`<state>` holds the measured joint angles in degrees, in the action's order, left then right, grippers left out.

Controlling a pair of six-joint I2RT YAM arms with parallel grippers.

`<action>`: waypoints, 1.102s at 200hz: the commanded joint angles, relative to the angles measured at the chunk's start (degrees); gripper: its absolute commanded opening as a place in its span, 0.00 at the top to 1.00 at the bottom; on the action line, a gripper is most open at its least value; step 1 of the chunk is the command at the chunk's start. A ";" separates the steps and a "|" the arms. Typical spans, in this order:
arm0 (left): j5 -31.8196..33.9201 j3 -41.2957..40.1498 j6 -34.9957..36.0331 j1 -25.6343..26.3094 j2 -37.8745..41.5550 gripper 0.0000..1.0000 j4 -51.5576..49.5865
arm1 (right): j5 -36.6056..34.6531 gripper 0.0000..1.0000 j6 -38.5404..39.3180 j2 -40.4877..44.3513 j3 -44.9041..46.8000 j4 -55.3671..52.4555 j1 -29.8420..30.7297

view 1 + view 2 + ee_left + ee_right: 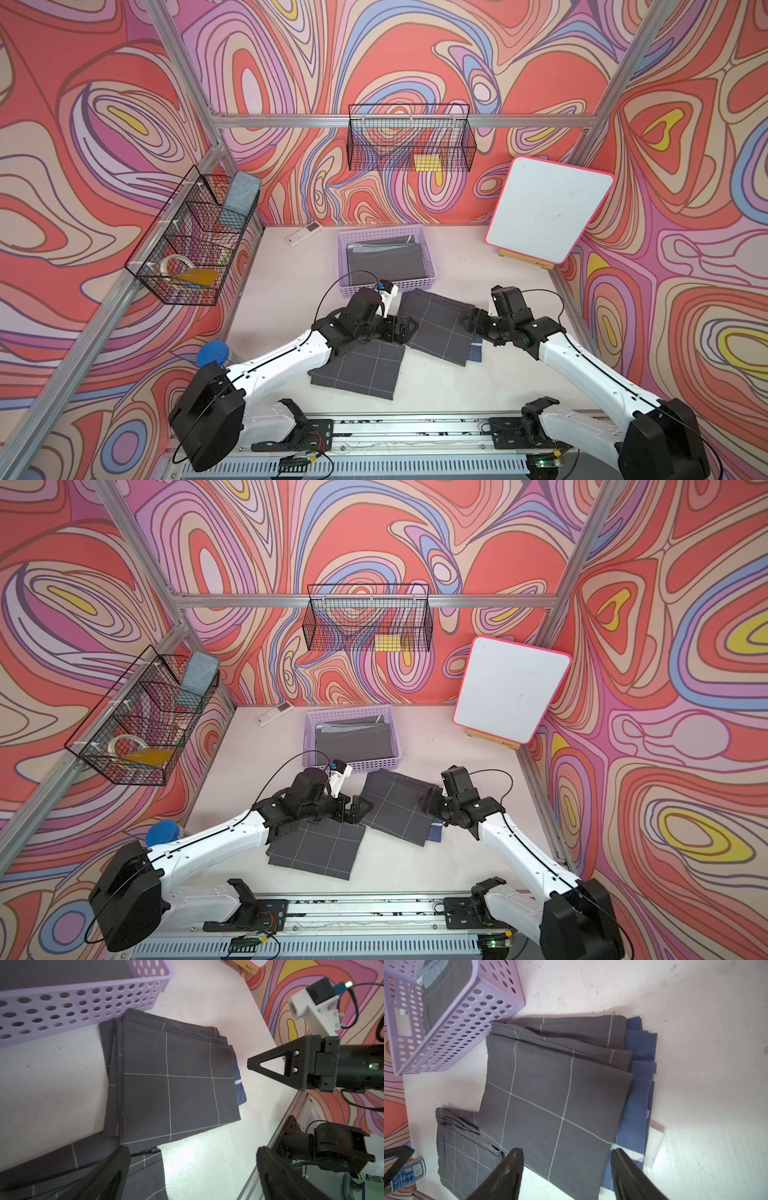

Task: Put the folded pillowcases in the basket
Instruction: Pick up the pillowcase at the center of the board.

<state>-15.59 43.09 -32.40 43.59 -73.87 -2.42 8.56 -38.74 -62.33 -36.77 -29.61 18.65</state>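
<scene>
Flat square grey grid-lined pillowcase [176, 1084] beside perforated lilac plastic basket [62, 1007]

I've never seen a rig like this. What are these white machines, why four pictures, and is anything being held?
They are two white-and-black robot arms at the front of a pale table. Two pictures look down from overhead; the other two come from a camera on each arm's wrist. Each arm ends in a two-fingered tool: the left tool and right tool are open, holding nothing. Between them lies a folded dark grey pillowcase with white grid lines, on blue cloth; a second grey pillowcase lies nearer the left arm. Behind sits a lilac plastic basket holding dark cloth.
</scene>
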 commanded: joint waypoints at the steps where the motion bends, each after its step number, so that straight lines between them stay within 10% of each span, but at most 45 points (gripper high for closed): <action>1: 2.49 1.64 -0.04 0.99 -2.60 0.01 2.25 | -0.53 0.34 -1.25 -0.84 1.21 0.65 -0.20; 220: 2.81 2.79 -0.92 2.20 -8.19 0.01 3.07 | -3.60 0.58 -1.04 -12.13 1.79 8.27 -2.90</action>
<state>-13.26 44.62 -33.04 45.30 -81.30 -0.03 7.75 -41.36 -76.31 -34.50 -19.92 16.91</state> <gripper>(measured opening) 0.991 0.459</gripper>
